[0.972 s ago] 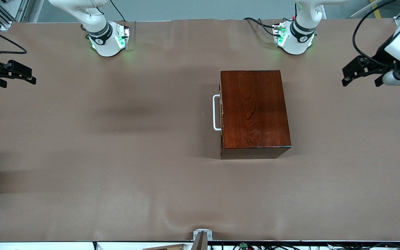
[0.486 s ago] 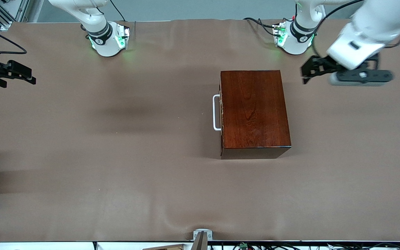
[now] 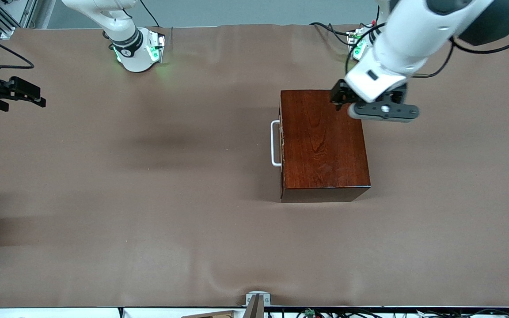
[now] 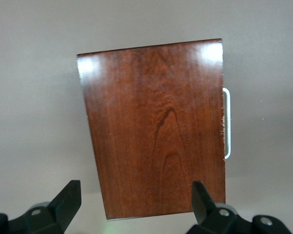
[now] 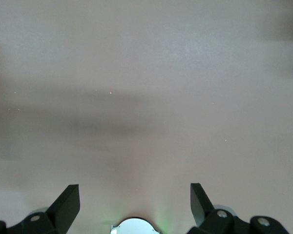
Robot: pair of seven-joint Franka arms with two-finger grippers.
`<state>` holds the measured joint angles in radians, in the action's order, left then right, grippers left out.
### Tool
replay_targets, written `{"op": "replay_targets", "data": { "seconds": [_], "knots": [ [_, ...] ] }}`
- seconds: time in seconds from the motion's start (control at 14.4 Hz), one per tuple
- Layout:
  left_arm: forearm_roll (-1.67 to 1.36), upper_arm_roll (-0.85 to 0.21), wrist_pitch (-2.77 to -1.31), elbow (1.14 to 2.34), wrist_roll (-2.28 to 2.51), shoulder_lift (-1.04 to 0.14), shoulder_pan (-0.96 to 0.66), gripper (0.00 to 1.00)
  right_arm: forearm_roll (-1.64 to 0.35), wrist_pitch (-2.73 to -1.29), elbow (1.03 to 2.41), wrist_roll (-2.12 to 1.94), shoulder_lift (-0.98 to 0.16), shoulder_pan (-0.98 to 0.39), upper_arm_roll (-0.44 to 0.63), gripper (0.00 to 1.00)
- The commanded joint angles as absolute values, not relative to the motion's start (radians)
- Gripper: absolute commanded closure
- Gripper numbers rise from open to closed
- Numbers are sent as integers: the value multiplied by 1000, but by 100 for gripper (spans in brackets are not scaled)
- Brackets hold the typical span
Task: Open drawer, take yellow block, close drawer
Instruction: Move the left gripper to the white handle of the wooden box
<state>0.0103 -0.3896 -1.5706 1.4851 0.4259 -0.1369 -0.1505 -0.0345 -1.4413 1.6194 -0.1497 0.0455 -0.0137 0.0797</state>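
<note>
A glossy dark reddish-brown wooden box (image 3: 324,143) sits on the brown table cover (image 3: 148,198), toward the left arm's end of the table. Its drawer is pushed fully in, so only the white U-shaped bar handle (image 3: 275,143) shows, sticking out of the box face that looks toward the right arm's end. The yellow block is not visible anywhere. The left gripper (image 3: 339,97) hangs in the air over the corner of the box top nearest the left arm's base, its fingers spread apart and holding nothing; the left wrist view looks straight down on the box top (image 4: 154,129) and the handle (image 4: 227,123), with both dark fingers (image 4: 68,200) wide apart. The right gripper (image 3: 33,98) waits at the right arm's end of the table, over bare cover, its fingers (image 5: 66,202) spread wide and empty.
</note>
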Motion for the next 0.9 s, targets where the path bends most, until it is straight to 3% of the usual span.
{"op": "replay_targets", "data": {
  "seconds": [0.0,0.83],
  "knots": [
    [46,-391,-1559,1407,460,-211,-205,0,-28,-1440,1640,-152,67,-6,75,0],
    [172,-373,-1635,1249,827,-449,-466,0,-28,-1440,1640,-152,67,-6,75,0]
  ]
}}
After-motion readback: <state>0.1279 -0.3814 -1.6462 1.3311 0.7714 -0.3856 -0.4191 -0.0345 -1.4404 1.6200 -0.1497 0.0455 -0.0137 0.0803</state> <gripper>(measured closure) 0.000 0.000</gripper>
